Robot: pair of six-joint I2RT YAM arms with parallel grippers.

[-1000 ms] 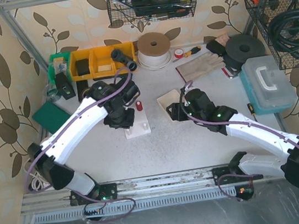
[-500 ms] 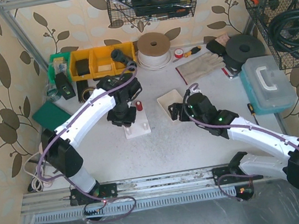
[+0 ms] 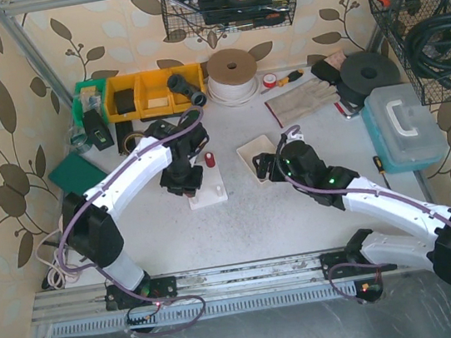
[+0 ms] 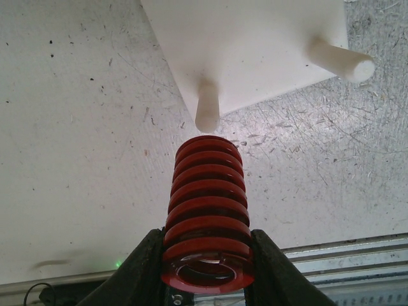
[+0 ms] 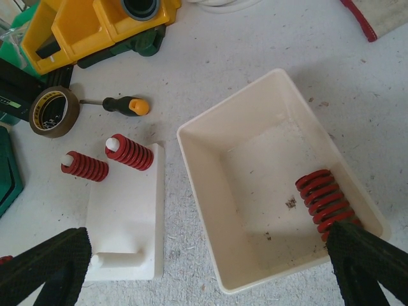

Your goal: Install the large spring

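Left tool (image 4: 207, 258): clamped on one large spring (image 4: 205, 204), its end near one bare peg (image 4: 206, 115).
Right tool (image 5: 205, 255): spread apart, carrying nothing.
Plate (image 5: 124, 217): we count two seated springs (image 5: 129, 152).
Tray (image 5: 261, 172): one loose spring (image 5: 325, 201).

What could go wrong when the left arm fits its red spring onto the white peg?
The left gripper grips the red spring only at its near coils, so the far end may catch on the white peg and tilt or slip out. Pushing sideways might also shove the white base plate, which shows no clamp.
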